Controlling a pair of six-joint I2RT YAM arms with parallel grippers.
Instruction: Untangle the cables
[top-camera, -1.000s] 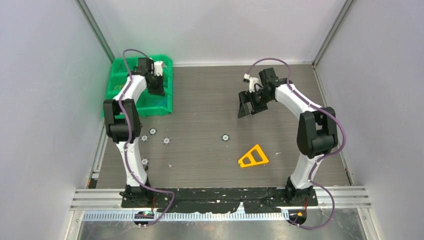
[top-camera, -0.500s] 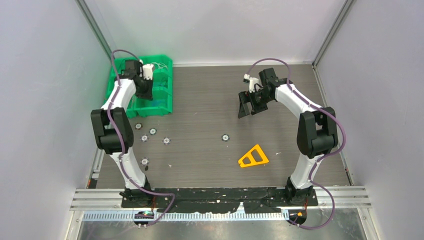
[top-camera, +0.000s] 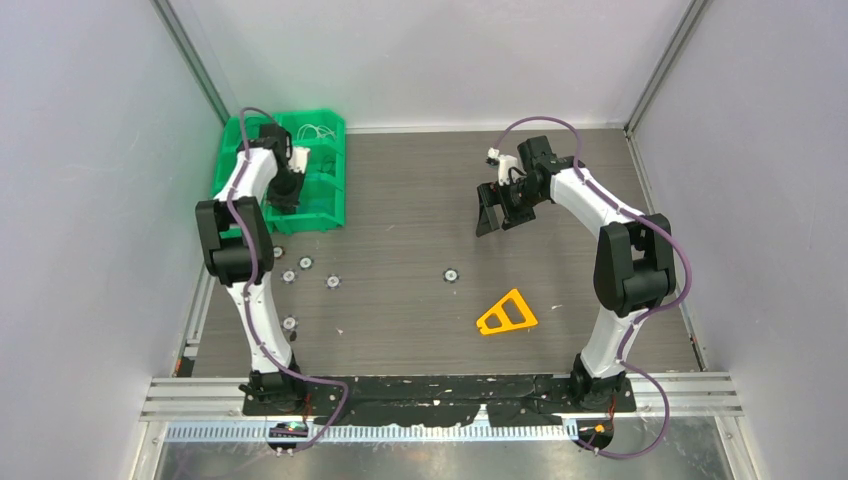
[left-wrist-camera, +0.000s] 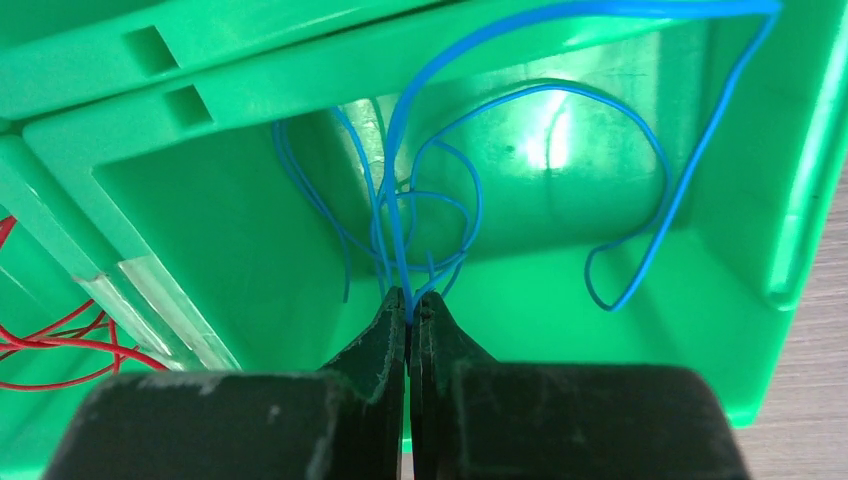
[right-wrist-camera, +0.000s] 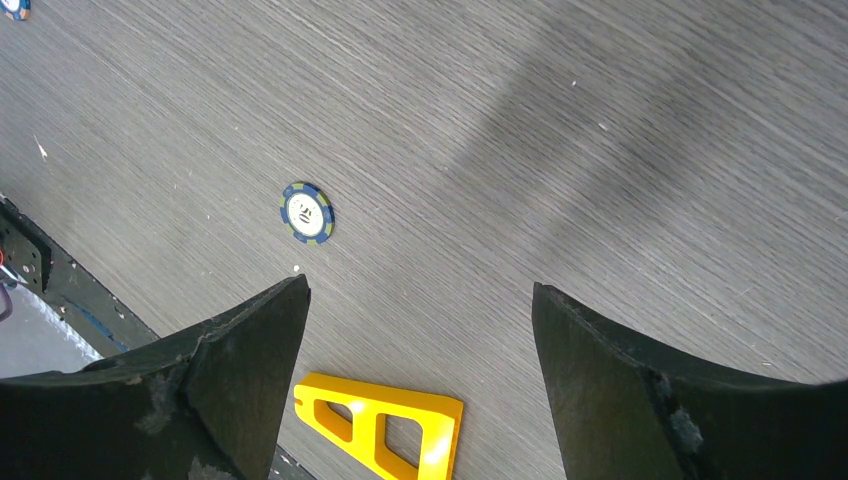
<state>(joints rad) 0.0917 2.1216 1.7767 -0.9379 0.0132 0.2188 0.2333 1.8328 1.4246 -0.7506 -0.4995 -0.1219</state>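
Thin blue cables (left-wrist-camera: 432, 205) lie looped and tangled in a compartment of the green bin (left-wrist-camera: 700, 330). My left gripper (left-wrist-camera: 411, 300) is shut on a blue cable strand at its tips, inside that compartment. Thin red cables (left-wrist-camera: 50, 340) lie in the compartment to the left. In the top view the left gripper (top-camera: 283, 195) reaches into the green bin (top-camera: 330, 215), and white cables (top-camera: 318, 130) show at its far end. My right gripper (top-camera: 488, 215) hangs open and empty over the table; it also shows in the right wrist view (right-wrist-camera: 420, 300).
A yellow triangular plastic piece (top-camera: 506, 314) lies on the table near the right arm; it also shows in the right wrist view (right-wrist-camera: 385, 425). Several small round chips (top-camera: 451, 274) are scattered on the table; one chip (right-wrist-camera: 306, 213) shows under the right gripper.
The left arm swung left over the bin, then its wrist came back and lowered into a near compartment. The right arm has not moved.
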